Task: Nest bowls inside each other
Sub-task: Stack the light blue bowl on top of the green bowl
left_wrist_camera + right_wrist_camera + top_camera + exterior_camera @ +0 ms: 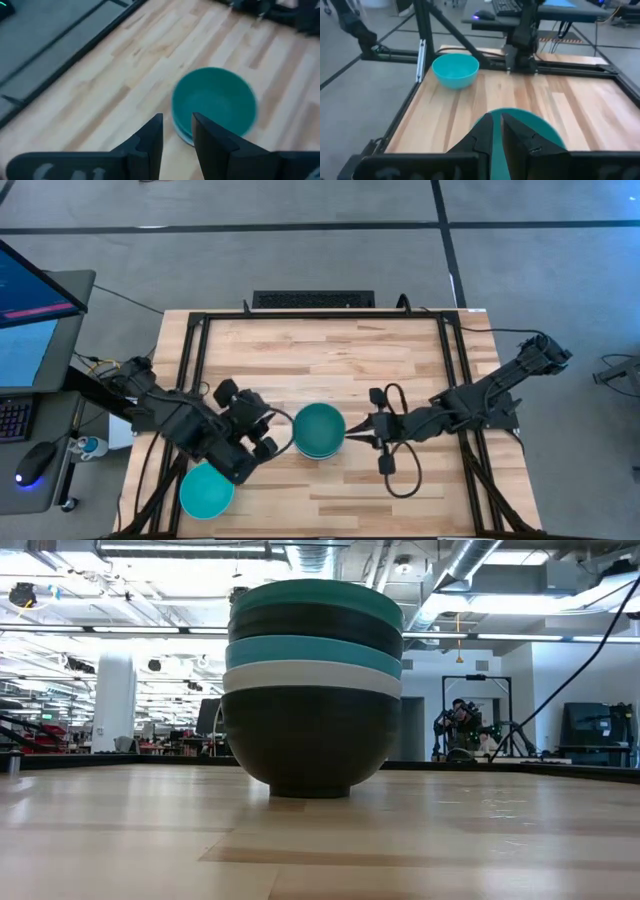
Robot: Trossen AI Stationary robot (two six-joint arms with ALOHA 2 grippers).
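Observation:
Five bowls stand nested in one stack at the table's middle. In the low view the stack reads, bottom to top, black, white, cyan, black, dark teal, and the black bottom bowl rests on its foot. One cyan bowl stands alone, upright, near the table's near-left corner and also shows in the right wrist view. My left gripper hovers just left of the stack, fingers slightly apart. My right gripper hovers by the stack's right rim; only a thin slit shows between its fingers.
A black metal frame borders the table on its left, far and right sides. A looped cable hangs from my right arm over the wood. A monitor, keyboard and mouse sit off the left edge. Bare wood lies behind the stack.

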